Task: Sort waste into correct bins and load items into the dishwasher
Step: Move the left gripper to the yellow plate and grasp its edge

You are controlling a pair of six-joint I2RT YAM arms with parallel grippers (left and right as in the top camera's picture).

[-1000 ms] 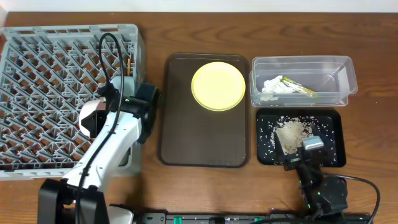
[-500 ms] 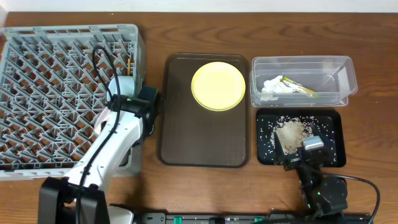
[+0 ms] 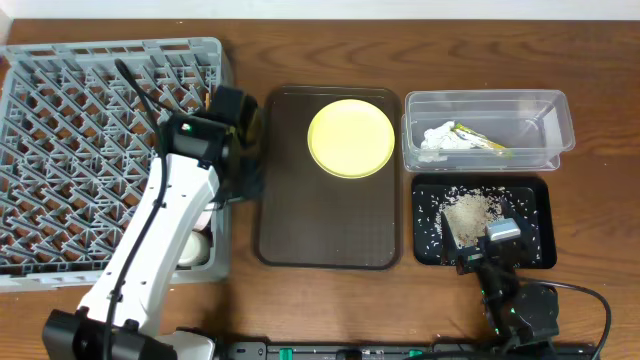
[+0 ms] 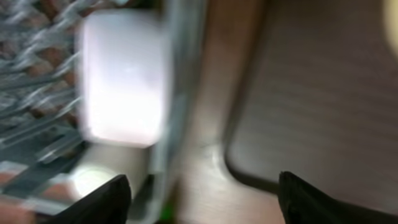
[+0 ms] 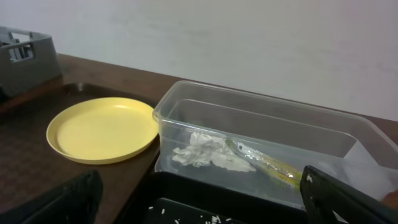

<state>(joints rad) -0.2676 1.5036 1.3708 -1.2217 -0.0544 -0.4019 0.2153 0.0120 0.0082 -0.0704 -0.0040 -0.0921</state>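
The grey dishwasher rack [image 3: 90, 150] fills the left side. My left gripper [image 3: 243, 140] hangs open over the strip between the rack's right wall and the brown tray. Its wrist view is blurred, and nothing lies between its fingers [image 4: 106, 199]. A white bowl [image 3: 196, 246] sits in the rack's near right corner. The yellow plate [image 3: 350, 137] [image 5: 102, 129] lies on the brown tray. Tissue [image 3: 438, 136] and the wrapper [image 3: 482, 143] lie in the clear tub [image 3: 555, 120]. Rice crumbs [image 3: 470, 212] lie in the black tray [image 3: 535, 195]. My right gripper [image 3: 495, 245] stands open and empty at that tray's near edge.
The brown serving tray [image 3: 325, 220] lies between the rack and the bins, bare apart from the plate. My white left arm [image 3: 150, 250] crosses the rack's right side and hides part of it. A blurred white shape [image 4: 124, 78] shows inside the rack.
My left gripper has opened and swung toward the far side along the rack's right wall. A pale bowl now shows beside the arm. The right arm has not moved.
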